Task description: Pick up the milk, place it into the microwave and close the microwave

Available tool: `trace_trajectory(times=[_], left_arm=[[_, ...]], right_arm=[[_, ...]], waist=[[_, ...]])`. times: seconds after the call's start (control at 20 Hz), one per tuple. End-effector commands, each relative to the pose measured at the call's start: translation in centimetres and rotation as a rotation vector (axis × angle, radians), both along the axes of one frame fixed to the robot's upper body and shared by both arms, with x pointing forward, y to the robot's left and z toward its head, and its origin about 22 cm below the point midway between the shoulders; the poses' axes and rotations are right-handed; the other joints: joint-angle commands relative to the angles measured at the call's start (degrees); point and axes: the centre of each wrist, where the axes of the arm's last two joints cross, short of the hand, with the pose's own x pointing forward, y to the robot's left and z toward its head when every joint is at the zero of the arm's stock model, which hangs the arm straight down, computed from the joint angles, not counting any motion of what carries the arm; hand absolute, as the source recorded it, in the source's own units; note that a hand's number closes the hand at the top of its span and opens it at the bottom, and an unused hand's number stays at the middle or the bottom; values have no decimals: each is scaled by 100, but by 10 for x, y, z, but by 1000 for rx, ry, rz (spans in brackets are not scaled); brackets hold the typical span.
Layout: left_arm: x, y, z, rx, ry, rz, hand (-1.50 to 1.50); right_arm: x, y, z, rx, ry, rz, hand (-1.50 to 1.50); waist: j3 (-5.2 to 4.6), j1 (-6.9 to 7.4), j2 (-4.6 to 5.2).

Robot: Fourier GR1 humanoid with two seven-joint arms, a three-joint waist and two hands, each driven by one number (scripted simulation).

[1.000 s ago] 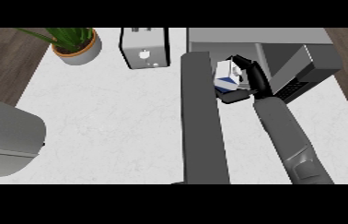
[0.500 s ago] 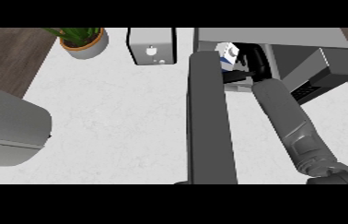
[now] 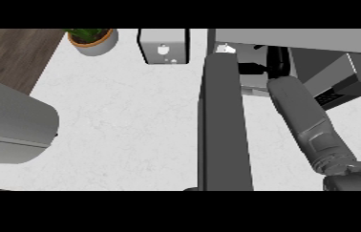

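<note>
Right hand [image 3: 276,64] is deep in the microwave [image 3: 282,35] mouth, upper right of frame, dark against dark, so I can't tell if it's clasping or spread. Just 1 white corner of the milk [image 3: 224,48] peeks out at the cavity's left edge, left of the hand and above the open door [image 3: 226,121]. Its long axis is hidden. Left hand's out of shot, so the right is nearer.

— Where do you look from?
— From my head, steeply down onto the counter [image 3: 127,121], close in; my right forearm [image 3: 303,116] enters at the lower edge.
— Facing?
— Toward the microwave [image 3: 296,37] at the top.
</note>
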Motion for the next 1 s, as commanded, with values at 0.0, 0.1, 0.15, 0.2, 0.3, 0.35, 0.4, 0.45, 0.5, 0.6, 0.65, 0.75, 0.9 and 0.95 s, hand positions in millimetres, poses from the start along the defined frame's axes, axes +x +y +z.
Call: trace_trajectory(times=[0.0, 0.1, 0.15, 0.2, 0.3, 0.35, 0.4, 0.45, 0.5, 0.6, 0.65, 0.75, 0.9, 0.95], left_arm=[[4, 7, -6, 30, 13, -11, -150], [10, 6, 1, 39, -19, -28, -150], [14, 1, 4, 39, -10, -28, -150], [19, 2, 0, 37, -12, -26, -150], [21, -1, 2, 29, -9, -48, -150], [20, -9, -3, 23, 1, -62, -150], [20, -3, 2, 37, -6, -83, -150], [23, -2, -1, 44, -10, -75, -150], [29, -7, 3, 53, -11, -85, -150], [22, -7, -3, 34, 5, -98, -150], [26, -14, -4, 36, -4, -108, -150], [21, -20, -7, 12, -16, -104, -150], [27, -22, -5, 6, 5, -147, -150], [20, -12, -7, 24, 5, -161, -150]], right_arm=[[-1, -13, -1, -57, -24, -81, -150], [-5, -12, -10, -126, 8, -53, -150], [-6, -7, -13, -139, 18, -29, -150], [-9, 3, -20, -117, 15, 1, -150], [-5, -3, -11, -63, 45, 42, -150], [-5, -5, -12, -64, 34, 34, -150], [-6, -8, -12, -57, 39, 44, -150], [-4, 5, -11, -40, 39, 44, -150], [-2, 2, -7, -38, 40, 69, -150], [-5, 3, -12, 0, 53, 122, -150], [0, 9, -5, 36, 41, 129, -150], [-8, 4, -18, 71, 42, 152, -150], [-10, -9, -20, 115, 24, 192, -150], [-18, -10, -33, 124, 38, 193, -150]], waist=[[-1, 91, 31], [2, 146, 56], [8, 130, 63], [9, 117, 71], [11, 85, 34], [14, 138, 61], [13, 117, 35], [10, 149, 43], [14, 107, 48], [7, 66, -10], [7, 50, -22], [8, 28, -47], [12, -28, -27], [6, -20, -53]])
